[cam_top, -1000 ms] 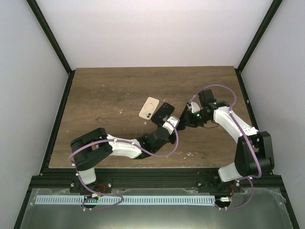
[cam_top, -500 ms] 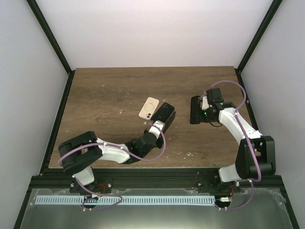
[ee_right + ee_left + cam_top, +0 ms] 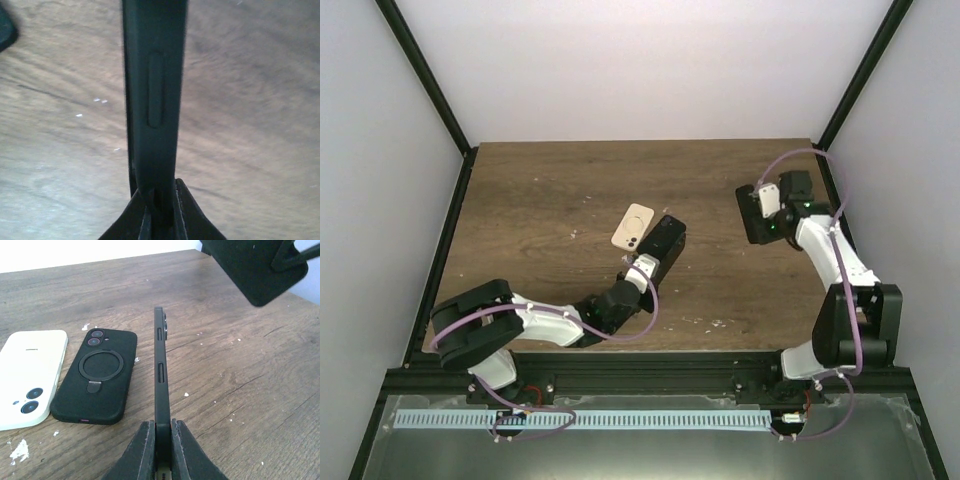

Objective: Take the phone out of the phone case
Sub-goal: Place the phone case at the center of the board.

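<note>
Looking down from above, the phone [image 3: 159, 375] and its case [image 3: 751, 218] are already parted. The right jaws carry the black case over the right side of the table [image 3: 540, 190], well apart from the left jaws near the middle, which sit close to a white phone [image 3: 632, 228]. Against the frame half a second back, the case has swung further right and the left arm has drawn in a little. At the left wrist, the jaws pinch the phone by its near end, edge-on to the camera, beside a ringed black case [image 3: 97, 375] lying flat. At the right wrist, the jaws clamp the case edge-on. What remains, I judge, is setting both down gently, clear of the lookalikes, keeping each pinch firm until the load rests flat.
</note>
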Action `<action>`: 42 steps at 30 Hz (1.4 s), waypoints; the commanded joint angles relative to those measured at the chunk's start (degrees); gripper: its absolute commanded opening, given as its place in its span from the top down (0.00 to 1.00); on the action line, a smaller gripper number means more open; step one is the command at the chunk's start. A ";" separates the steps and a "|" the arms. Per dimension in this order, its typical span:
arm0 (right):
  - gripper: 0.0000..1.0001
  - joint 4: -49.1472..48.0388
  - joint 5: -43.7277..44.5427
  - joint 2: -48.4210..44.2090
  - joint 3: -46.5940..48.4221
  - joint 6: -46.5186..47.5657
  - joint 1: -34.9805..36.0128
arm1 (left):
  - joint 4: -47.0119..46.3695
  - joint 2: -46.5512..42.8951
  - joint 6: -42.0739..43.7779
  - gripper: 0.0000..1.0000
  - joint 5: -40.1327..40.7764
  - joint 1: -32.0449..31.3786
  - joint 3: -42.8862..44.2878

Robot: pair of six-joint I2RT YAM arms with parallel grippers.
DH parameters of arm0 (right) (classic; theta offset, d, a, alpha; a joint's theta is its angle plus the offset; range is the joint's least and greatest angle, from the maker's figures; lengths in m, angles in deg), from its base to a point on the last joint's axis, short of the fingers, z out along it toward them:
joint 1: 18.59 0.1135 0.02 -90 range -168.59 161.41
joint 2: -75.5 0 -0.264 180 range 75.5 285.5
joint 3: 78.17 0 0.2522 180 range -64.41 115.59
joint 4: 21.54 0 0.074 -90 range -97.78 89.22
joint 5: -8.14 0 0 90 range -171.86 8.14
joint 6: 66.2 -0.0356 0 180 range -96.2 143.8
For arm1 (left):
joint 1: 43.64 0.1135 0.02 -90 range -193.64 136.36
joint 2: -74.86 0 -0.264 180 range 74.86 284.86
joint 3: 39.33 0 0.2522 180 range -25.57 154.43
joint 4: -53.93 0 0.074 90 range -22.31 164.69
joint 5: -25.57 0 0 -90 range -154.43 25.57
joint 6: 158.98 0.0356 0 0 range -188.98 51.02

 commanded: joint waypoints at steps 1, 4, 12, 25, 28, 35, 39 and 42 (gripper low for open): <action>0.99 5.59 -4.54 4.83 7.68 16.79 -6.96 | -5.41 -1.51 -0.09 1.00 -0.06 -0.86 -0.29; 0.99 12.75 -12.85 9.92 11.92 21.90 -11.25 | -6.02 -1.08 0.86 1.00 0.17 -1.35 -0.01; 0.99 17.14 -21.92 22.29 18.17 21.63 -16.85 | -6.33 0.76 2.66 1.00 1.56 -1.87 0.61; 0.99 13.44 -20.66 36.15 26.14 17.12 -24.33 | -7.38 1.35 2.49 1.00 2.59 -2.09 0.02; 0.99 12.79 -20.13 39.57 28.74 16.65 -24.90 | -6.89 1.96 2.58 1.00 2.32 -2.16 0.57; 0.83 12.14 -19.24 43.85 34.13 13.33 -25.51 | -6.80 2.29 2.76 1.00 2.25 -2.27 0.61; 0.66 11.06 -19.47 41.18 32.83 13.11 -26.07 | -4.00 0.78 2.90 1.00 0.20 -2.43 2.70; 0.60 8.77 -19.73 37.65 30.62 12.80 -27.47 | -1.64 1.01 3.91 1.00 0.98 -2.53 5.35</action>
